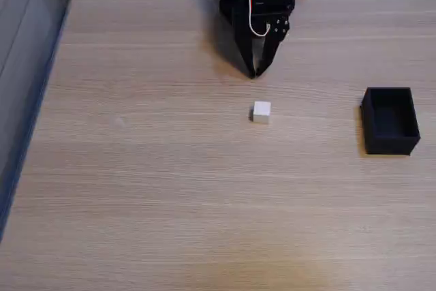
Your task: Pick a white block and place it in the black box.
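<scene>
White block (261, 112): on table (170, 195), untouched, not yet picked. Gripper (253, 73) near, just beyond block in fixed view, tips together, holding nothing. Black box (390, 120) well right of block, empty. Grasp, carry, placing all left.

No readable text, no labels, no brands, no numbers, no signs anywhere
</scene>
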